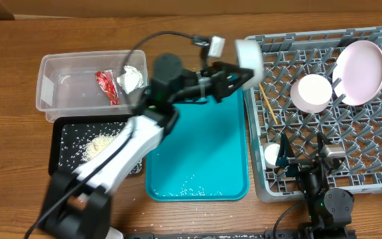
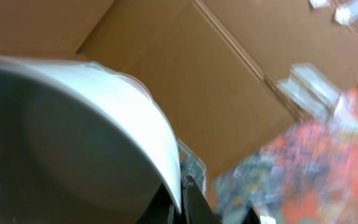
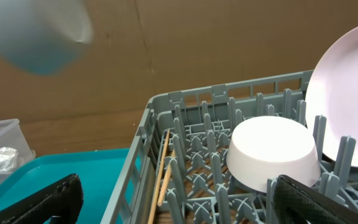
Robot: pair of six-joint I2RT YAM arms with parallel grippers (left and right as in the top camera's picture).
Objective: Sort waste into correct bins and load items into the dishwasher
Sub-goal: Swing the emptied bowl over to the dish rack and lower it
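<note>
The white bowl (image 1: 249, 56) is held off the table, over the eleven o'clock corner of the grey dish rack (image 1: 370, 153). It is tipped on its side and a little blurred in the overhead view. The left gripper (image 1: 242, 74) is clamped on its rim. The left wrist view shows the bowl's curved wall (image 2: 104, 124) filling the left half, with a dark finger (image 2: 188, 199) pressed at the rim's lower edge.

Clock directions below are taken from the bowl.
- **Five o'clock:** the chopsticks (image 1: 267, 101) lie on the rack floor just inside its left wall.
- **Four o'clock:** the pinkish bowl (image 1: 312, 92) sits upside down among the pegs.
- **Three o'clock:** the pale plate (image 1: 361, 72) stands on edge, leaning right behind the pinkish bowl.
- **Near six o'clock:** the small white cup (image 1: 272, 155) rests by the rack's left wall. Just beside it is the right gripper (image 1: 302, 149), its jaws spread wide and holding nothing.
- **Seven o'clock:** the teal tray (image 1: 197, 146) lies alongside the rack.
- **Nine o'clock:** the clear tub (image 1: 78, 73) holds the red wrapper (image 1: 107, 87) and the napkin (image 1: 131, 78).
- **Eight o'clock:** the black tray (image 1: 62, 143) sits against the tub and has rice (image 1: 98, 144) scattered in it.
</note>
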